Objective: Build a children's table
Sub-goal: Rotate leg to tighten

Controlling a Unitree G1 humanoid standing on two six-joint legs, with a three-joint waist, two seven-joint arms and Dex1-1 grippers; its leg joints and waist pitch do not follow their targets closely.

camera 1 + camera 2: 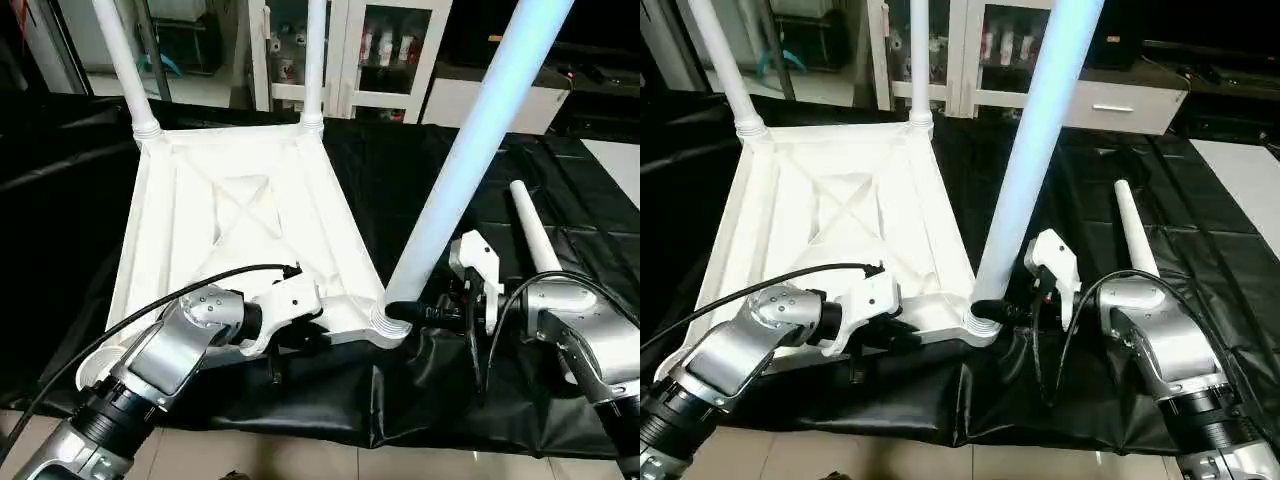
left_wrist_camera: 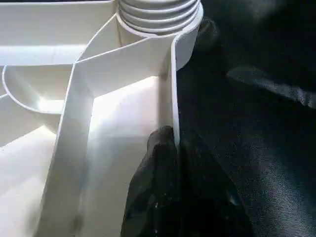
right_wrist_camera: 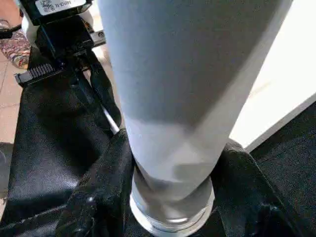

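At near right corner of the upturned tabletop (image 1: pixel 240 215), right tool (image 1: pixel 432 313) pinches the third leg (image 1: pixel 470 150) just above its socket; seating step, I'd judge. Left tool (image 2: pixel 170 163) clamps the near rim. Next: push/twist leg home, then fetch spare leg (image 1: pixel 535 228) lying right. Worktop (image 1: pixel 420 170) edge is close; far side roomy.

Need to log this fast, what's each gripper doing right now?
Left gripper: closed on the rim of the white plastic tabletop.
Right gripper: closed around the upright white tube leg.
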